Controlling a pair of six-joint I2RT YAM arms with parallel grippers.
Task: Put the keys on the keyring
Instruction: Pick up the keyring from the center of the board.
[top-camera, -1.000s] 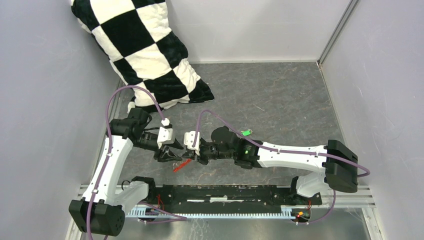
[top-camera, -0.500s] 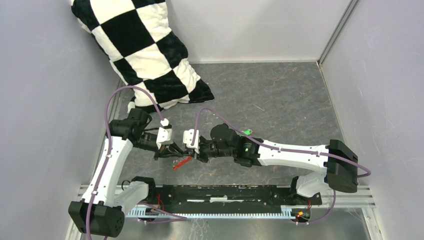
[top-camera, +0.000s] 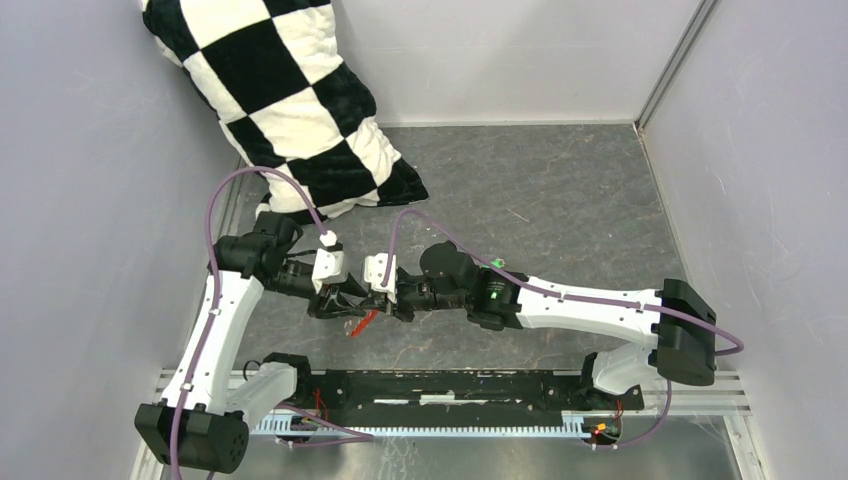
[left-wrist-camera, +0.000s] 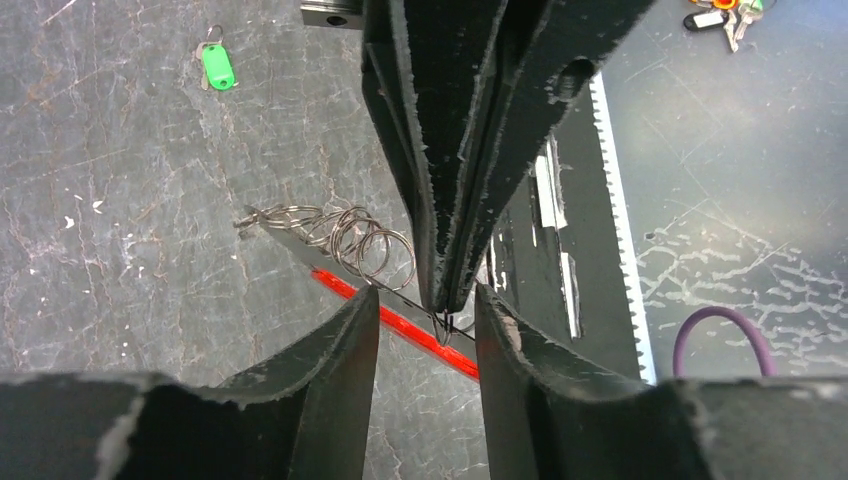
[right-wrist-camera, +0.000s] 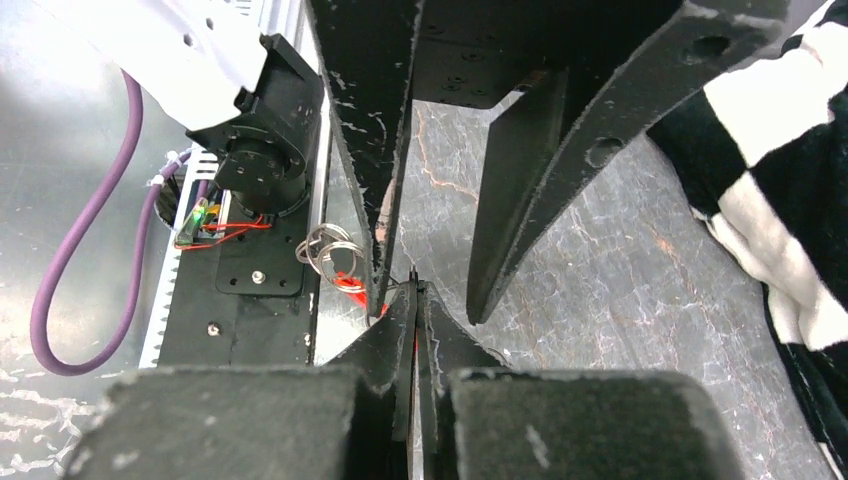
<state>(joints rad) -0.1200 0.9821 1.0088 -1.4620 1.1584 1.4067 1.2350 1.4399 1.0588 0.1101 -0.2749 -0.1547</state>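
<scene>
I'm seeing the right gripper (right-wrist-camera: 414, 295) pressed together, pinching what looks like a thin loop of the keyring (left-wrist-camera: 350, 238); the contact itself isn't showing cleanly. The left gripper (left-wrist-camera: 425, 300) is standing spread, straddling the right gripper's tip and holding nothing. I'm worrying it closes on the right gripper or knocks the loop free. The red tag (left-wrist-camera: 400, 322) is slanting away from the right gripper, long axis running toward the table's (left-wrist-camera: 120, 250) near edge. The green key (left-wrist-camera: 217, 66) is lying well apart from the right gripper.

White arm shells (top-camera: 215, 330), black joints (top-camera: 258, 255), purple cables (top-camera: 262, 175), green light (top-camera: 492, 296); left tool (left-wrist-camera: 425, 293) black, rough-edged.
</scene>
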